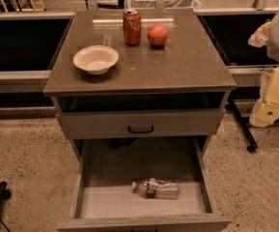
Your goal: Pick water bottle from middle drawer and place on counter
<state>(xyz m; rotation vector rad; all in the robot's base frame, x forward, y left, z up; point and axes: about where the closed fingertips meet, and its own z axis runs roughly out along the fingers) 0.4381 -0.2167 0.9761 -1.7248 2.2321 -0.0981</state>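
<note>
The water bottle [157, 188] lies on its side on the floor of the open middle drawer [105, 203], right of centre, with its white cap pointing left. The counter [182, 64] is the grey-brown top of the cabinet above it. My gripper [267, 111] hangs at the right edge of the view, beside the cabinet's right side, higher than the counter. It is well apart from the bottle and holds nothing that I can see.
On the counter stand a white bowl [95, 59] at front left, a red soda can [132, 27] and an orange ball [157, 35] at the back. The upper drawer front with a black handle [141, 129] sits above the middle drawer. A black stand [243, 129] is on the floor to the right.
</note>
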